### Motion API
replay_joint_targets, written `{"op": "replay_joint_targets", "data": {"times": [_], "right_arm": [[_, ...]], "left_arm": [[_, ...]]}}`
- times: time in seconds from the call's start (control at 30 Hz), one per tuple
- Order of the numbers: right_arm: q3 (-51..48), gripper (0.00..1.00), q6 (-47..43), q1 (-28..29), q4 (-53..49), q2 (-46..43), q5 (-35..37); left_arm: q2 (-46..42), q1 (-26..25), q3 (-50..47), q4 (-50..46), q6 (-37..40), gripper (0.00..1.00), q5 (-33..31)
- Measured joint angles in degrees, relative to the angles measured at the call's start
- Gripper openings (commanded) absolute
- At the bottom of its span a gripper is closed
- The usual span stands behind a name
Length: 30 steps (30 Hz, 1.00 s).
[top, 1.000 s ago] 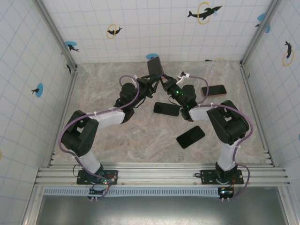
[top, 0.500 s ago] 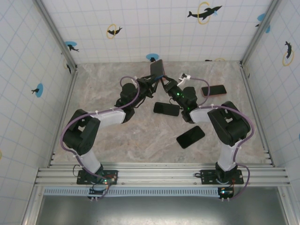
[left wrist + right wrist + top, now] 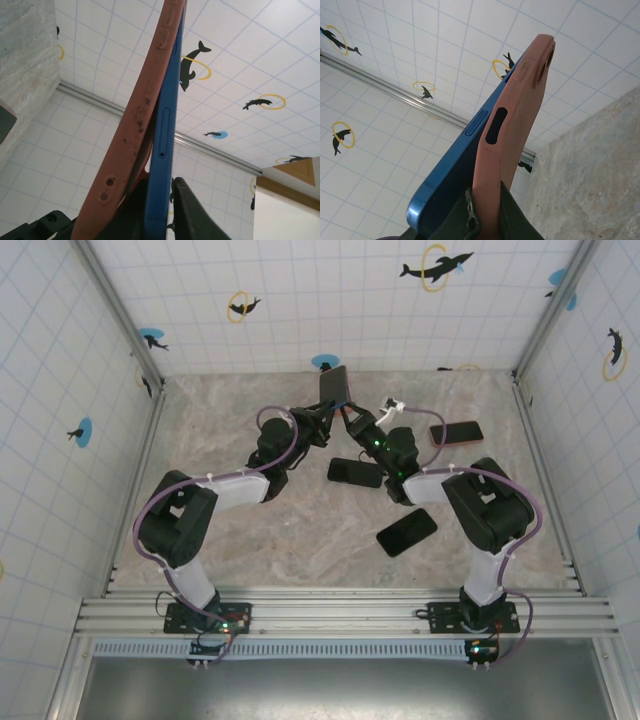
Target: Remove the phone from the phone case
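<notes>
A blue phone (image 3: 334,386) in a salmon phone case is held upright above the back middle of the table, between both grippers. My left gripper (image 3: 322,418) is shut on the blue phone (image 3: 167,125). The phone's lower end has come away from the phone case (image 3: 135,125), which bends off to the left. My right gripper (image 3: 352,418) is shut on the edge of the phone case (image 3: 512,130), its fingers (image 3: 507,200) pinching the case wall. Beside it the phone (image 3: 455,170) sticks out of the case at one corner.
Three other dark phones lie on the marble table: one (image 3: 355,472) just in front of the grippers, one (image 3: 407,531) nearer the right arm's base, and one with a reddish rim (image 3: 457,433) at the right. Tiled walls (image 3: 300,300) close in the back and sides.
My left gripper has shut on the phone's lower end. The raised phone has shifted slightly to the right and front.
</notes>
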Motion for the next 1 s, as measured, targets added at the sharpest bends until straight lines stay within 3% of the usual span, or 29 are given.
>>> {"op": "replay_joint_targets", "data": {"times": [0.23,0.63,1.0], "right_arm": [[0.0,0.01,-0.81,0.02,-2.12,0.0,0.66],[1.22,0.01,-3.26,-0.2,-10.97,0.0,5.62],[2.36,0.01,-3.54,-1.53,-15.39,0.61,7.98]], "left_arm": [[0.5,0.55,0.04,1.03,-0.76,0.05,0.33],[0.87,1.07,3.32,-1.97,-0.7,0.03,2.25],[-1.07,2.97,3.41,-9.03,3.72,0.03,9.51]]}}
